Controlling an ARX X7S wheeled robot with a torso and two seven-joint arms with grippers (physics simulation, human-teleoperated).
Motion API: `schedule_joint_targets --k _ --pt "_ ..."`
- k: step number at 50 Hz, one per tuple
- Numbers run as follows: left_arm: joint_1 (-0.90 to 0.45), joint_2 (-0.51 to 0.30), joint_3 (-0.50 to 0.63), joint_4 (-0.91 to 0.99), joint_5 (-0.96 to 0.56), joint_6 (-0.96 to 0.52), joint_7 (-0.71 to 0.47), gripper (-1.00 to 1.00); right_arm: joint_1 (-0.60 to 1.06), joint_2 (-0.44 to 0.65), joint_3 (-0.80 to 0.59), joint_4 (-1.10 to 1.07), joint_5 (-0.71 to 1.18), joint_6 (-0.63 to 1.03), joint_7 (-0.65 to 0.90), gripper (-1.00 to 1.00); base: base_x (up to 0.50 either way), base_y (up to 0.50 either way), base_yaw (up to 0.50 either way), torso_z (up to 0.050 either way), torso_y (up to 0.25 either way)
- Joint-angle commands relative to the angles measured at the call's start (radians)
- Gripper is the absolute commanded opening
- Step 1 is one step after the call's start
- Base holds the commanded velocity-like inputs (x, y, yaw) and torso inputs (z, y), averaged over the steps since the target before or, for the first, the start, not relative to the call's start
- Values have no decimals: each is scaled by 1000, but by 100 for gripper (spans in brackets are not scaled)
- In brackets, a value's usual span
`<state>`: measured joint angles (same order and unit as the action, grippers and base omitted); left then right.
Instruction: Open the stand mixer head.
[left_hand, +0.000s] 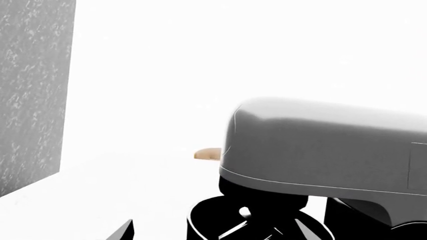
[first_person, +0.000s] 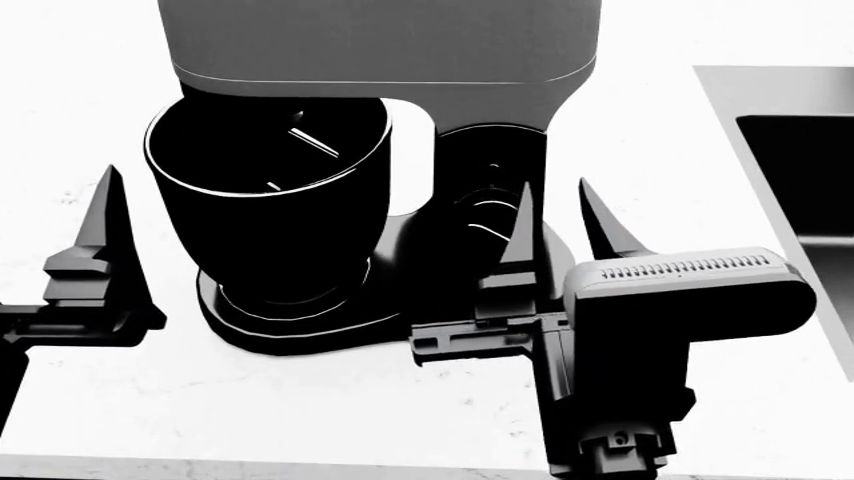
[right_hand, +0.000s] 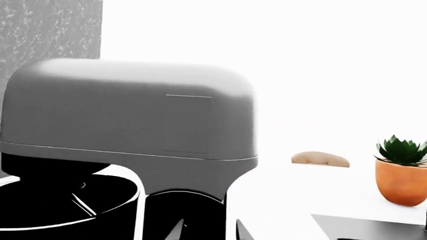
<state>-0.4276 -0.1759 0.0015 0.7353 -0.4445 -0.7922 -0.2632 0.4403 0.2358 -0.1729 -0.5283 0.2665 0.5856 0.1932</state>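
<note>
The stand mixer head (first_person: 387, 45) is a matte-grey rounded block lying low over the glossy black bowl (first_person: 267, 210). It also shows in the left wrist view (left_hand: 320, 150) and the right wrist view (right_hand: 127, 110). My right gripper (first_person: 561, 225) is open and empty, with its tips at the mixer's black column, right of the bowl and below the head. Its tips (right_hand: 210, 225) stand apart in the right wrist view. My left gripper (left_hand: 213, 232) is open wide and empty, left of the bowl. Only one of its fingers (first_person: 104, 235) shows in the head view.
The mixer stands on a white counter (first_person: 400, 420). A sink (first_person: 801, 170) lies at the right. A potted plant (right_hand: 402, 170) and a tan rounded object (right_hand: 320, 159) stand beyond the mixer. A speckled grey wall (left_hand: 33, 90) rises behind.
</note>
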Motion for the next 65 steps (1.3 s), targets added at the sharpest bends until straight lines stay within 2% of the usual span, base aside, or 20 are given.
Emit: schedule_joint_targets --k 1,18,30,38,57,60,61,65 --pt "2 -4 -11 -3 -19 5 -5 100 61 5 -13 60 38 -3 -49 -100 0 0 0 0 0" --pt "-1 -14 -21 1 -40 1 -19 100 157 -24 -88 256 42 -9 -108 -100 0 0 0 0 0" --pt "0 -21 -18 -3 -45 13 -23 100 190 -33 -81 344 44 -34 -108 -100 0 0 0 0 0" --pt "0 -25 -22 -5 -54 18 -26 100 216 -47 -75 484 26 -95 -106 -100 0 0 0 0 0" --pt "-4 -34 -19 -5 -69 18 -38 100 274 -64 -91 614 23 -128 -116 -100 9 1 4 0 0" --pt "-4 -36 -18 -10 -70 21 -38 100 240 -51 -88 546 36 -116 -112 -100 19 4 14 0 0" --pt "-6 -37 -19 -8 -73 18 -39 100 205 -29 -103 466 -13 -130 -71 -100 15 4 13 0 0" --pt "-7 -39 -12 -32 -63 33 -35 100 72 37 -79 128 31 -30 -31 -100 0 0 0 0 0"
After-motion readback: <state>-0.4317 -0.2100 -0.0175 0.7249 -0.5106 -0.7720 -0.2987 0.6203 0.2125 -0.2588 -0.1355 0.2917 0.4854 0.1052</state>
